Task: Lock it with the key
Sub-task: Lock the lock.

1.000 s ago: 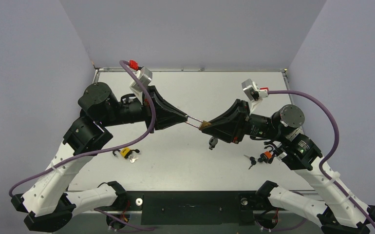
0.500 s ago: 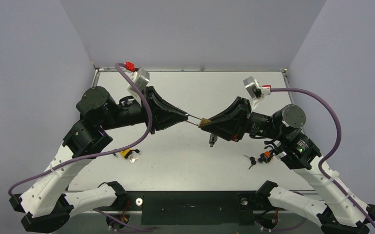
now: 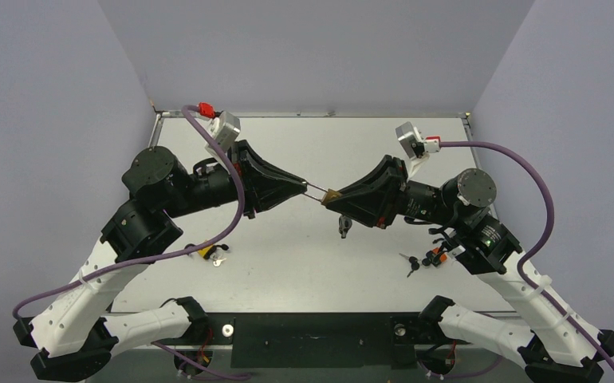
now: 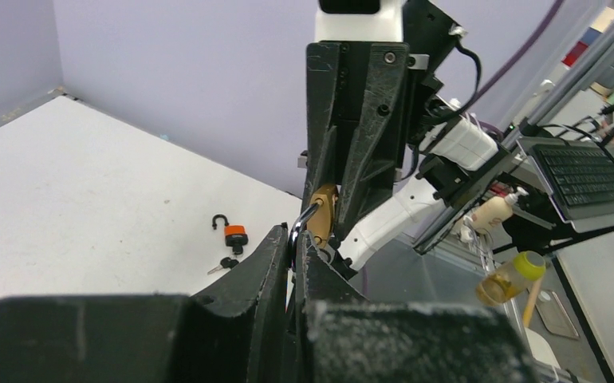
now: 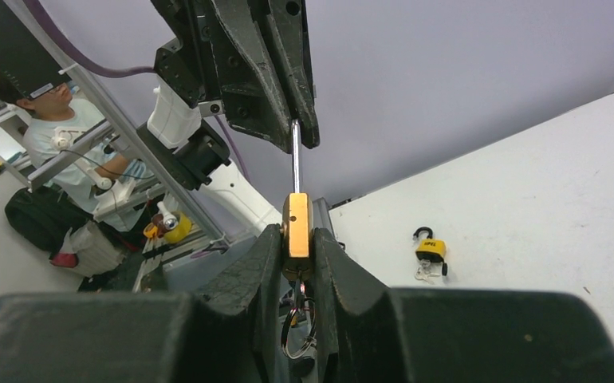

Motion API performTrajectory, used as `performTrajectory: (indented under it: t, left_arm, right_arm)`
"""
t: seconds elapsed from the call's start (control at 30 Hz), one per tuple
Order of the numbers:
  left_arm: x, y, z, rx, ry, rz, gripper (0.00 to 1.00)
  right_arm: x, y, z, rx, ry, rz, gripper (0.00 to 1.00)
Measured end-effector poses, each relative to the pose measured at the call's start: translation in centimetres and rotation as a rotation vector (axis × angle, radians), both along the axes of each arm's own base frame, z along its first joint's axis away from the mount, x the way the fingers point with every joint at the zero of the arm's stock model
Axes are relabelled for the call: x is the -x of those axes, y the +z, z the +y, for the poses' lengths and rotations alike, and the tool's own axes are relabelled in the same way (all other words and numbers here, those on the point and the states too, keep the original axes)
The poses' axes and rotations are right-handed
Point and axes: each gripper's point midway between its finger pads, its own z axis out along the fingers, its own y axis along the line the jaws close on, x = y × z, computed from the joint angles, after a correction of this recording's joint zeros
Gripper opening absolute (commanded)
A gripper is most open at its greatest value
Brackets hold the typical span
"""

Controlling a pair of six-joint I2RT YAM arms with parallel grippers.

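A brass padlock [image 3: 332, 194] hangs in the air over the table's middle, held between both grippers. My right gripper [image 3: 337, 199] is shut on its body [image 5: 297, 222]. My left gripper [image 3: 305, 187] is shut on its steel shackle [image 4: 307, 214], which shows as a thin rod in the right wrist view [image 5: 295, 155]. The key [image 3: 344, 228], a small bunch with black heads on a ring, hangs from the bottom of the padlock. Its ring [image 5: 296, 329] dangles between my right fingers, with one key in the keyhole.
A yellow padlock [image 3: 205, 250] with a silver key lies at the front left; it also shows in the right wrist view [image 5: 430, 249]. An orange padlock [image 3: 438, 254] with black-headed keys [image 3: 410, 262] lies at the front right under the right arm.
Both grippers have moved slightly toward the back of the table with the padlock still held between them. The hanging key bunch has swung a little.
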Motion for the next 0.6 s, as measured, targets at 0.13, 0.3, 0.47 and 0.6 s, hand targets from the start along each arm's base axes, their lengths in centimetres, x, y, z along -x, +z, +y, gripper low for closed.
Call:
performTrajectory:
  t: [0.13,0.3,0.47,0.6]
  left_arm:
    - [-1.0,-0.4,0.1,-0.009,0.068,0.027,0.00]
    - [-1.6,-2.7,-0.1,-0.082,0.103,0.090,0.00]
    - [-2.6,-4.2,0.4,-0.146,0.155,0.136,0.00]
    - [-2.5,-2.7,0.9,-0.133,0.165,0.128,0.00]
  right_arm:
    - [-1.0,-0.1,-0.1,0.003,-0.049,-0.012,0.49]
    - [-2.6,-0.7,-0.4,0.002,-0.112,-0.037,0.72]
    - [-3.3,-2.4,-1.6,0.019,-0.164,-0.045,0.78]
    - [-3.7,-3.7,-2.7,0.030,-0.199,-0.053,0.74]
